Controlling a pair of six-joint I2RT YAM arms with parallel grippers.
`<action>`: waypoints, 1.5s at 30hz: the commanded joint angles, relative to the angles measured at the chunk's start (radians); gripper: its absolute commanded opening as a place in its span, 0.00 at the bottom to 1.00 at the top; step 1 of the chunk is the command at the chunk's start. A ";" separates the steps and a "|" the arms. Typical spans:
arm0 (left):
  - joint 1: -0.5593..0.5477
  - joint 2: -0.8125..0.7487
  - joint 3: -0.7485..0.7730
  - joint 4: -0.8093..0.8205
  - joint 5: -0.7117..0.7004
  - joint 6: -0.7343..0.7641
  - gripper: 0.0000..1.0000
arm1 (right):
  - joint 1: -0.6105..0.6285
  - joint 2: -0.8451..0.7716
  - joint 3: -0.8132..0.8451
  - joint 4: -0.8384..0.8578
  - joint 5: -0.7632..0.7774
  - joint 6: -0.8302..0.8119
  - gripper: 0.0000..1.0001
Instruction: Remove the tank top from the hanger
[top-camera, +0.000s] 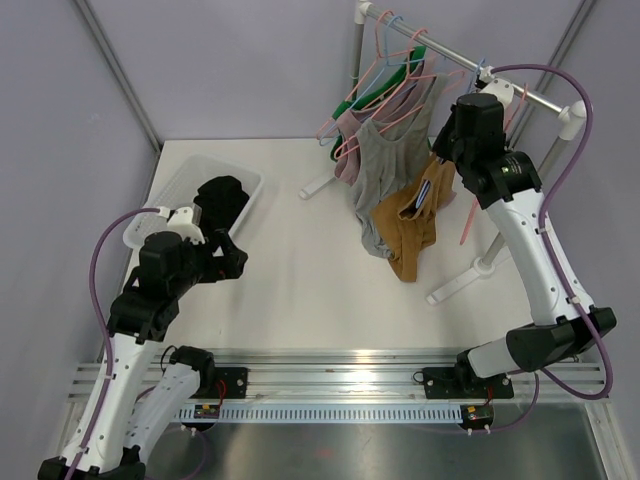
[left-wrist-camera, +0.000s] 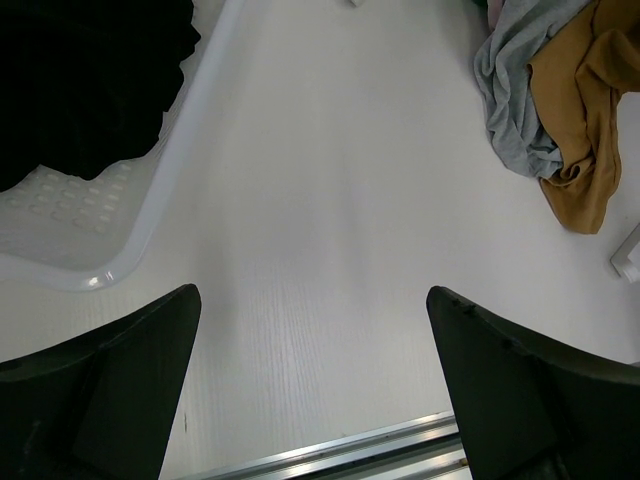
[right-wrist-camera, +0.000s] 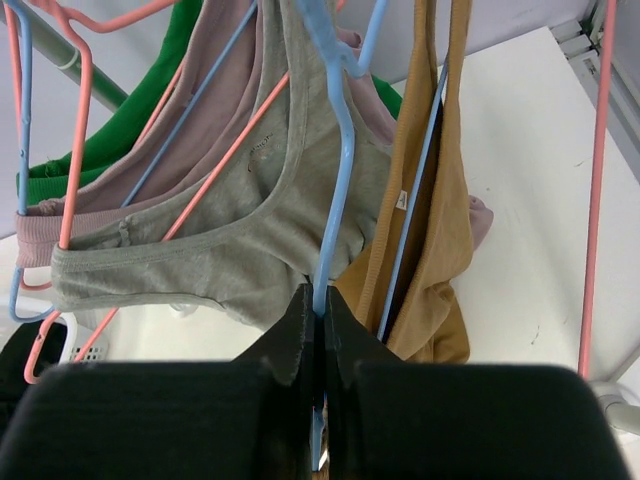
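The right gripper (right-wrist-camera: 321, 310) is up at the clothes rail (top-camera: 470, 62), its fingers pinched tight on the wire of a blue hanger (right-wrist-camera: 343, 170). The grey tank top (right-wrist-camera: 250, 240) hangs just behind that wire and the mustard tank top (right-wrist-camera: 440, 230) is beside it. From here I can't be sure which of the two that hanger carries.

Either one is thin, limp jersey. It is light, will stretch and bunch, and could snag by a strap on the hanger's shoulder. I'd take hold at a strap or the neckline hem and slide it off one shoulder at a time.

The left gripper (left-wrist-camera: 312, 292) is spread wide and holding nothing. It hovers over the table (left-wrist-camera: 330, 200) beside the white basket (left-wrist-camera: 170, 170), which holds a black garment (left-wrist-camera: 80, 80).
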 joint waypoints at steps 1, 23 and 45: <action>-0.004 -0.008 -0.001 0.056 0.008 -0.006 0.99 | 0.000 -0.060 0.021 0.075 0.032 0.028 0.00; -0.004 -0.041 -0.001 0.052 -0.032 -0.018 0.99 | 0.004 -0.280 0.028 -0.031 -0.284 0.093 0.00; -0.114 0.059 0.156 0.303 0.354 -0.069 0.99 | 0.009 -0.650 -0.188 -0.276 -1.200 -0.203 0.00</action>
